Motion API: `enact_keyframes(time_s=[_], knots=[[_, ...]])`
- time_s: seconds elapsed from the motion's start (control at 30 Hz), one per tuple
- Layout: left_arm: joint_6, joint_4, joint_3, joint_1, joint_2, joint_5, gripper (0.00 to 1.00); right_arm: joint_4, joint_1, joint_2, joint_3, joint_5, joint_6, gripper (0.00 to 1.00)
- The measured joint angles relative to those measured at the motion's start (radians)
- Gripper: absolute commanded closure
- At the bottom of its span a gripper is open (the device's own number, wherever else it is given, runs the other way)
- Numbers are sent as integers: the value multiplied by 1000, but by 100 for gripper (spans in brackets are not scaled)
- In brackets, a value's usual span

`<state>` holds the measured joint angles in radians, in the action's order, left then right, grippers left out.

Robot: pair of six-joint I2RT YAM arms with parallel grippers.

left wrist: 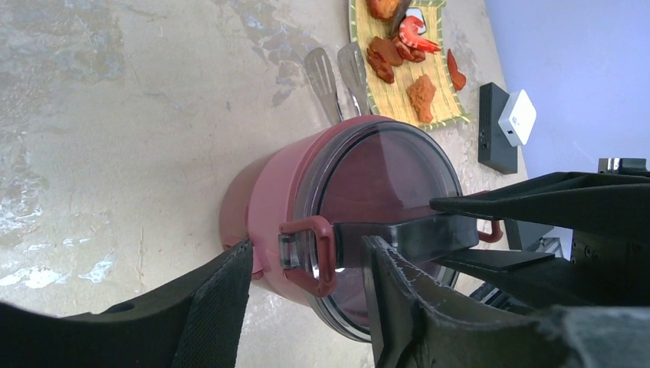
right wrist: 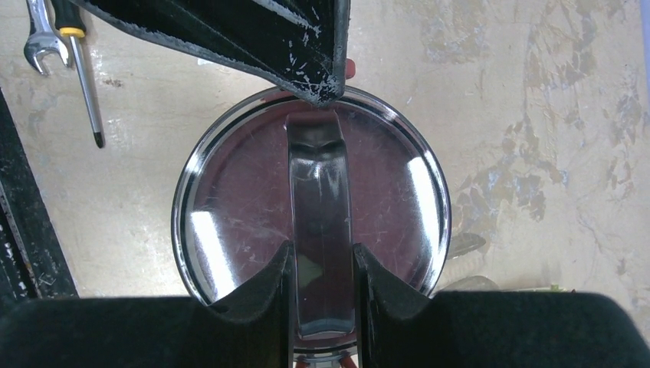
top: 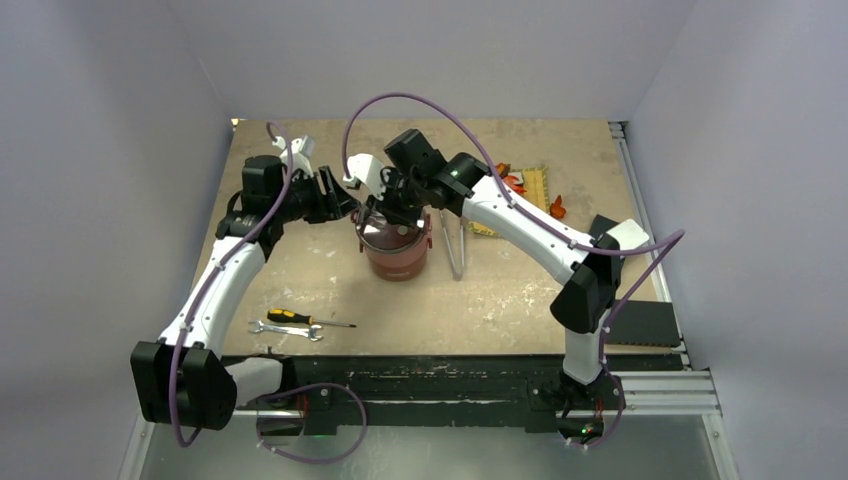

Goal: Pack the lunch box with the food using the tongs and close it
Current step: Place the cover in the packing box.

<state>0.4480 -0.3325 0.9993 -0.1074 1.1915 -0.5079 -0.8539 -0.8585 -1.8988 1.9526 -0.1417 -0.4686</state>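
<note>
Straddling the lunch box's (left wrist: 260,192) red side handle (left wrist: 326,264) with the left hand (left wrist: 306,253), fingers (left wrist: 398,307) clear on both sides. Gripping the dark top lid's (left wrist: 375,176) bar from the right with the right hand (left wrist: 441,230). Beyond, on the table (left wrist: 115,115), tongs (left wrist: 337,73) tips beside a woven mat (left wrist: 444,107) of food (left wrist: 421,92).

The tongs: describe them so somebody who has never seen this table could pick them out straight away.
On the tan table, find the round red lunch box in the middle. The tongs lie to its right, between it and the yellow woven mat. They are long, slim and silver with two thin arms, unlike the short wrench near the front edge.
</note>
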Motion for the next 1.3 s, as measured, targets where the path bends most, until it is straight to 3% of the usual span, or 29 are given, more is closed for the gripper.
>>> enact_keyframes(time_s=[0.37, 0.53, 0.67, 1.0, 1.13, 1.3], knots=[[-25, -3, -17, 0, 26, -19, 65, 2, -2, -5, 2, 16, 5, 100], [-33, -3, -17, -1, 44, -15, 85, 3, -5, -6, 2, 24, 5, 100], [-38, -3, -27, -1, 46, -8, 100, 10, -5, -5, 2, 28, 5, 77], [24, 25, -79, -4, -15, 19, 100, 188, -10, 158, -212, 98, 57, 42], [52, 27, -95, -5, -33, 38, 100, 303, -4, 305, -337, 77, 108, 4], [103, 43, -114, -5, -61, 63, 100, 481, -3, 492, -463, 40, 224, 1]])
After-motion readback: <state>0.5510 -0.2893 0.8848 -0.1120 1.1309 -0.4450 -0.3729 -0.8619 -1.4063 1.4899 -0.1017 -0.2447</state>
